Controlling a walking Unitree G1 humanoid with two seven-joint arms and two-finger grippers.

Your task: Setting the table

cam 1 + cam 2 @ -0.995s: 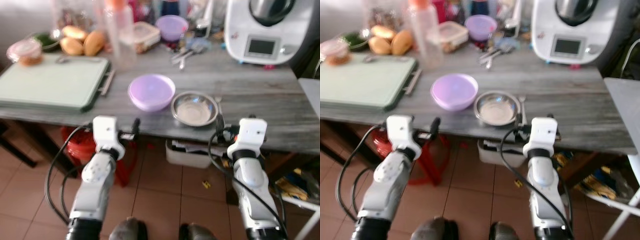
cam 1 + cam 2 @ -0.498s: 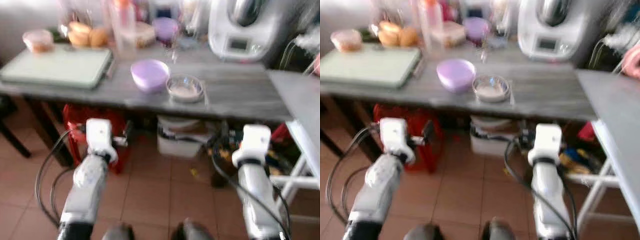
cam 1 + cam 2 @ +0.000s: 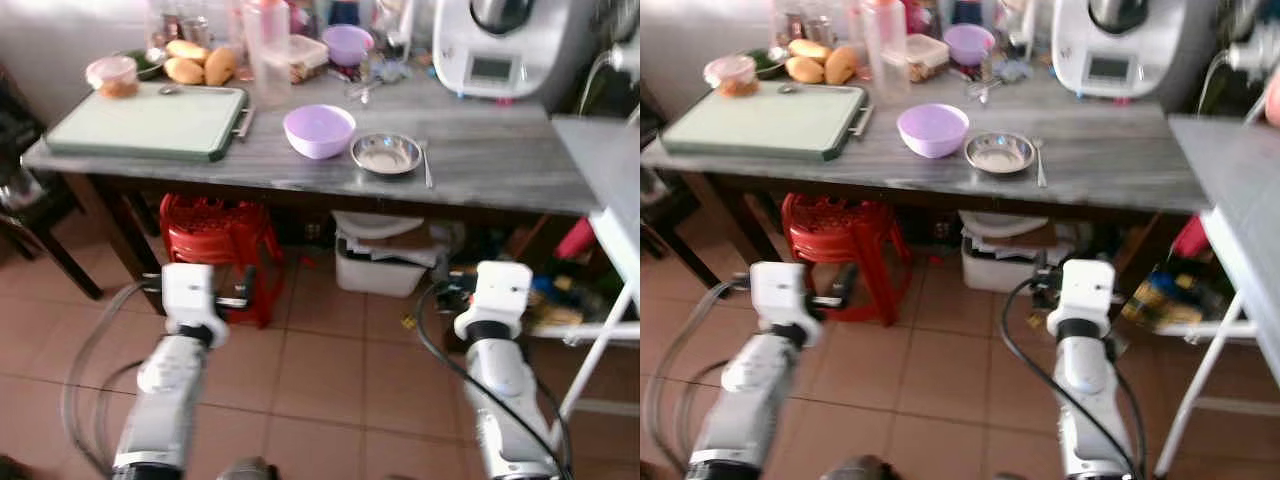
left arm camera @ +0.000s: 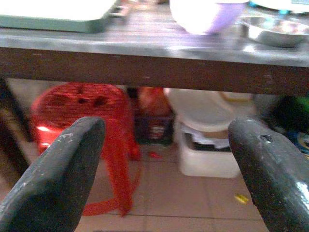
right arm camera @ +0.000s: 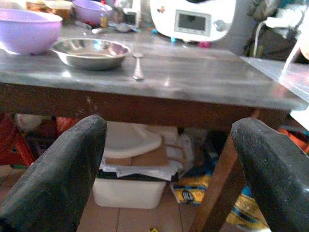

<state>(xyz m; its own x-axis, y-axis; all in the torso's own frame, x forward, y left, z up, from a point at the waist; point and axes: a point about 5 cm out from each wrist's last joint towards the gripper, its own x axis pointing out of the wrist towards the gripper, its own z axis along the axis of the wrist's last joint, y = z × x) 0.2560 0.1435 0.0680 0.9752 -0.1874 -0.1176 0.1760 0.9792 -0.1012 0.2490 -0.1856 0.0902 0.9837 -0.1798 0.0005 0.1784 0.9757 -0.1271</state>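
Grey table (image 3: pixel 480 170): purple bowl (image 3: pixel 319 130), steel bowl (image 3: pixel 385 153) | left gripper (image 4: pixel 164 164), right gripper (image 5: pixel 169 169) spread, empty | no legible writing

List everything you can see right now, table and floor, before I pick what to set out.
Bowl: 1, lilac, table front.
Second bowl: 1, lilac, table back.
Dish: 1, steel, right of front bowl.
Fork: 1, metal, right of dish.
Cutting board: 1, green, table's left.
Kitchen machine: 1, white, back right.
Stool: 1, red, under table.
Bin: 1, white, under table.
Left gripper: open, below table edge.
Right gripper: open, below table edge.
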